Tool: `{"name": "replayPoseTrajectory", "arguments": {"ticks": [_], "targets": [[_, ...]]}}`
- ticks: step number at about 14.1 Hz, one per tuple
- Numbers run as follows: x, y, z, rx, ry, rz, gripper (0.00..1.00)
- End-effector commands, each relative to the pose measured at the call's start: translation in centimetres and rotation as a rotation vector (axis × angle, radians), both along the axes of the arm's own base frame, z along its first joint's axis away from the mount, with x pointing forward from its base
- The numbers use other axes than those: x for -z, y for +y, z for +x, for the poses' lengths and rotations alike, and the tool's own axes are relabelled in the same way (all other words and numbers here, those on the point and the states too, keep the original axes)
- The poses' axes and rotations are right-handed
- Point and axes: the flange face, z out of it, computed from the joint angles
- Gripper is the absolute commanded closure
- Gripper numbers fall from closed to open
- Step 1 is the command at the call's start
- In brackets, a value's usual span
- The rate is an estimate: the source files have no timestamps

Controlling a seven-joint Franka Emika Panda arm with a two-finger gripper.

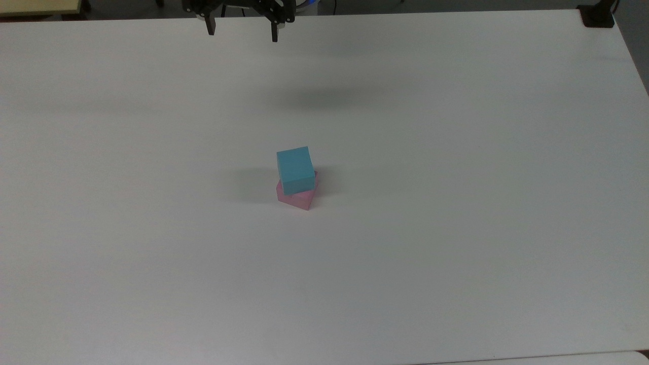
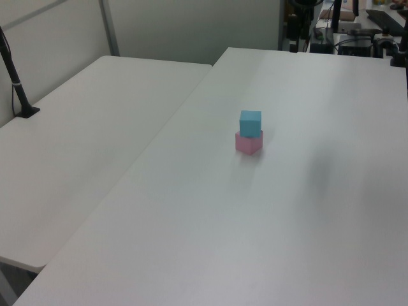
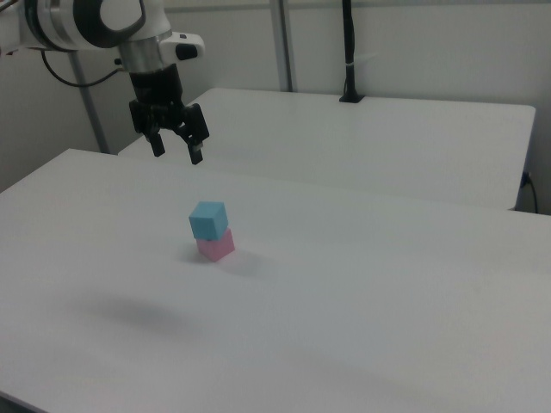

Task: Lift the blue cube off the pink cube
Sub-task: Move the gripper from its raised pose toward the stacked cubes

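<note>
A small light blue matte cube (image 1: 295, 170) sits on top of a small pale pink matte cube (image 1: 299, 197), near the middle of a broad white surface (image 1: 456, 228). The blue cube is turned slightly against the pink one, so a pink corner pokes out beneath it toward the top view's right.

The black two-finger tool (image 1: 242, 30) hangs in the air with its fingers spread apart, released and grasping nothing. Its fingertips point down at the surface.

In the top view, the stacked cubes lie well below the tool in the picture and a little to the top view's right of it, well apart, with bare surface between them. In the right view, the tool (image 3: 177, 151) is raised above the surface, and the stack, blue cube (image 3: 209, 220) over pink cube (image 3: 217, 246), stands lower and slightly to the right view's right of it, not touching. A soft shadow lies on the surface near the tool.

In the left view, the blue cube (image 2: 250, 122) rests on the pink cube (image 2: 248, 143).
</note>
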Motion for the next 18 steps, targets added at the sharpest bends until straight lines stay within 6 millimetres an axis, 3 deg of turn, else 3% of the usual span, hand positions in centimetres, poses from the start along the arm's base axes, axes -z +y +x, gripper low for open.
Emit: {"name": "replayPoseTrajectory", "arguments": {"ticks": [1,11,14,18], "targets": [[0.3,0.4,-0.7,-0.013,0.024,0.016,0.0],[1.1,0.7,-0.1,-0.044,0.025,0.018,0.0],[4.1,2.5,2.0,-0.147,0.039,0.022,0.0],[11.3,6.1,6.2,-0.205,0.023,0.014,0.0]]}}
